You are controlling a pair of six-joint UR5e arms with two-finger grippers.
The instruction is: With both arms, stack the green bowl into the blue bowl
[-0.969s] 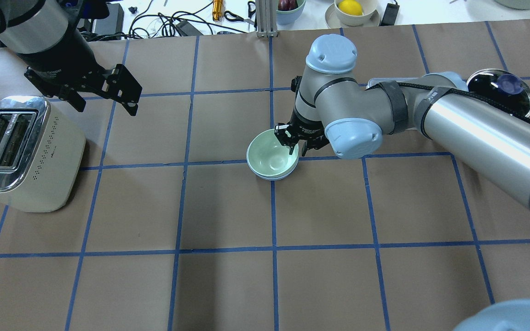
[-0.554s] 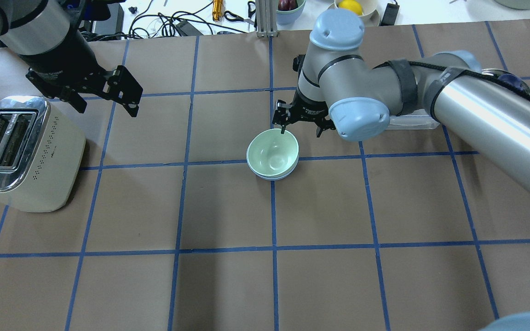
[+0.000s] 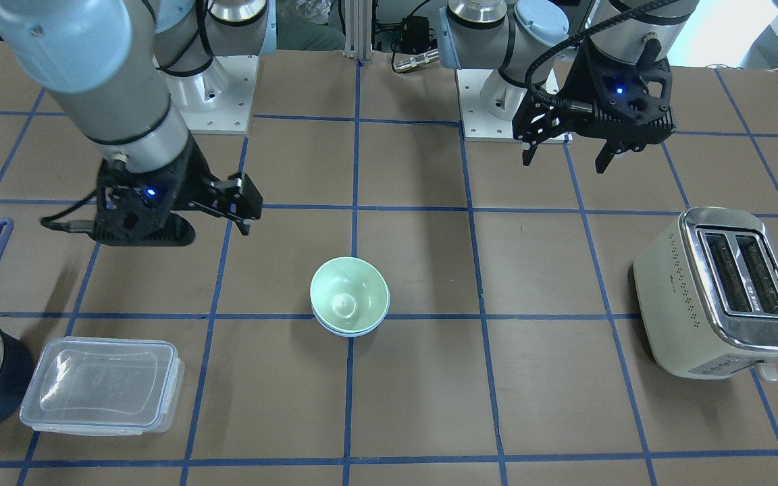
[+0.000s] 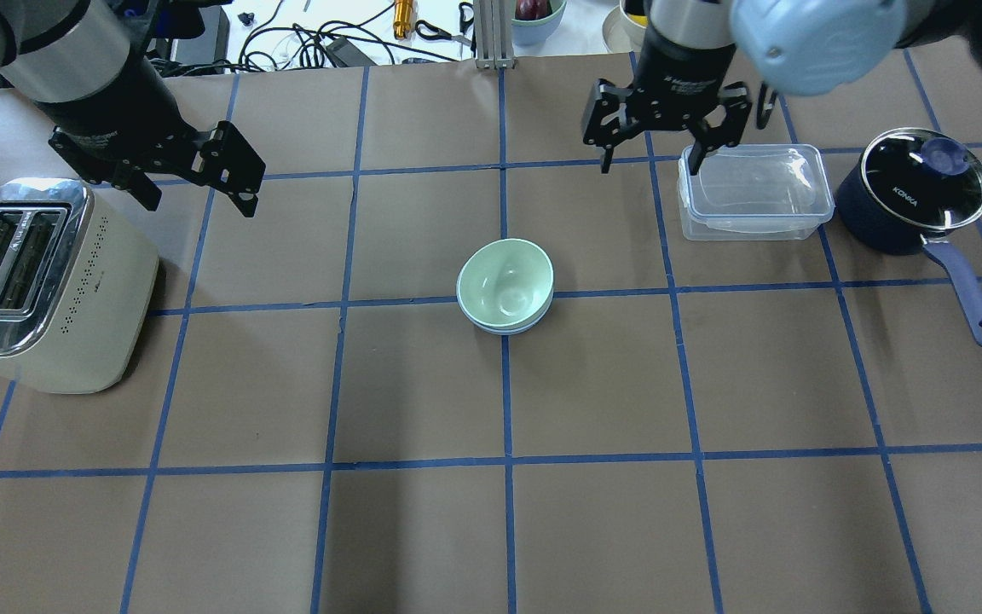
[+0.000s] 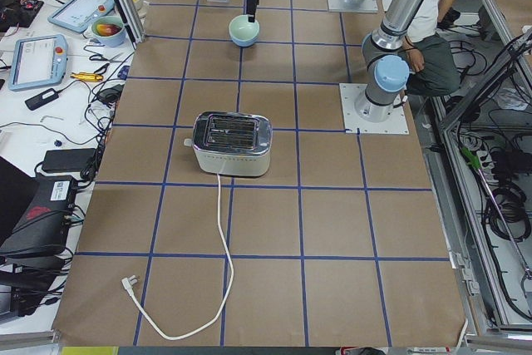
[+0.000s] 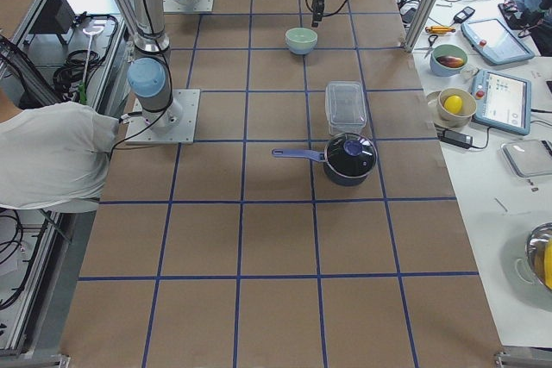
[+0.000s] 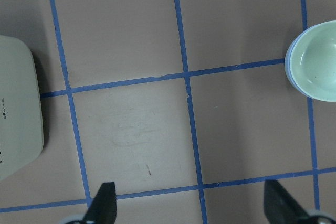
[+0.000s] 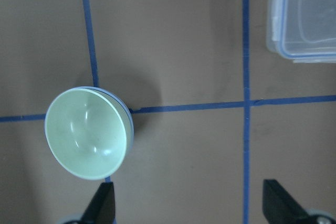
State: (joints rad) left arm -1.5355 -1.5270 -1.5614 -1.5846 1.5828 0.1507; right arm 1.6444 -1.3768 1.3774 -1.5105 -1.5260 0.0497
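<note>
- Left gripper [image 4: 198, 205]: jaws wide apart, empty, at 10 o'clock from the bowls.
- Right gripper [image 4: 649, 164]: jaws wide apart, empty, at 1 o'clock.
- Green bowl [image 4: 504, 280]: pale mint, matte, upright, nested in the blue bowl [image 3: 348, 331] at the centre of the table [image 4: 593, 529].
- Blue bowl: only a sliver of rim shows.

On my left a cream toaster [image 4: 39, 286] with a chrome top stands upright on the brown-papered tabletop [image 4: 593, 384], its two slots facing up. Its white cord [image 5: 219, 214] trails over the paper to a loose plug [image 5: 129, 283]. On my right a clear lidded container [image 4: 753, 192] lies flat. Just beside it sits a dark navy saucepan [image 4: 913, 192] under a glass lid, its blue handle [image 4: 964, 294] pointing toward me. Past the far edge, a bowl [image 6: 450, 116] holds what looks like a lemon [image 6: 454, 104].
</note>
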